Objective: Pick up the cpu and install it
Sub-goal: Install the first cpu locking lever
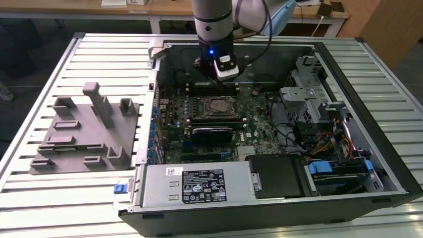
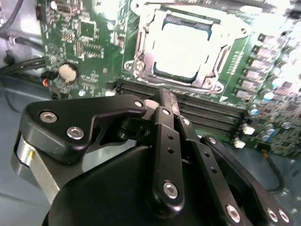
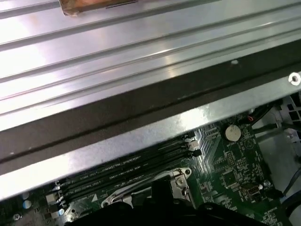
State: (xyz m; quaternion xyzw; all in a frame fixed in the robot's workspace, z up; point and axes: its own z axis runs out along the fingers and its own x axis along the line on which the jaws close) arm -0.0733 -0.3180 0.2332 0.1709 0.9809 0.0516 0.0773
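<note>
I see the cpu (image 2: 176, 49) already sitting in the socket frame (image 2: 141, 52) on the motherboard (image 1: 218, 119) (inside the open computer case (image 1: 370, 148) on the table (image 1: 66, 198)). My claw (image 2: 164, 101) hangs just beside it, fingers closed together, gripping nothing.

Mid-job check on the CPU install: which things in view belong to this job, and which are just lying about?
Part of the job:
- cpu, sitting in the socket frame on the motherboard
- gripper, just beside the socket, over the memory slots

Just lying about:
- grey plastic fixture on the slatted table
- power supply
- drive cage
</note>
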